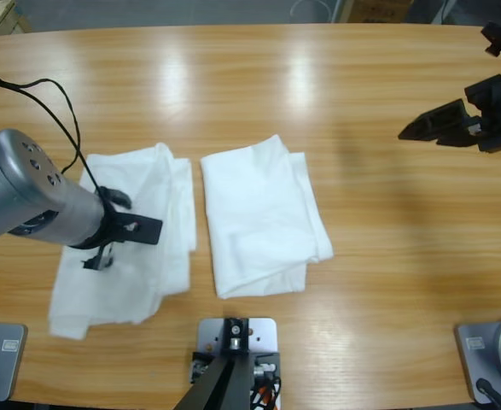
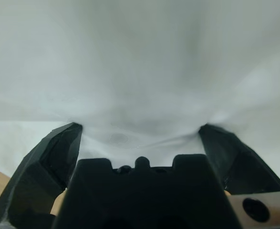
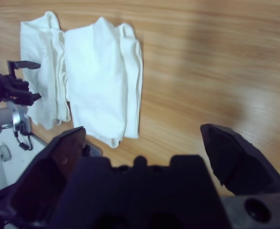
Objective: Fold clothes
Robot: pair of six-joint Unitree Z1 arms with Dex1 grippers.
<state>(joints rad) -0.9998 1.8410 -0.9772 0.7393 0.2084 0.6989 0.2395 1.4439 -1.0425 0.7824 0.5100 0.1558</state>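
Observation:
Two white clothes lie on the wooden table (image 1: 335,77). The left one (image 1: 160,201) is loosely bunched, and my left gripper (image 1: 109,232) is down on it. In the left wrist view that gripper (image 2: 140,131) is open, with the white cloth (image 2: 140,57) filling the view and puckering between the jaws. A neater folded piece (image 1: 259,213) lies just right of it. My right gripper (image 1: 446,85) hovers open at the far right, well away from both. The right wrist view looks past that open gripper (image 3: 142,138) at the folded piece (image 3: 99,76), the bunched one (image 3: 42,71) and the left gripper (image 3: 15,88).
A black cable (image 1: 58,94) loops from the left arm over the table's left part. Bare wood stretches between the folded piece and the right arm, and across the far side of the table.

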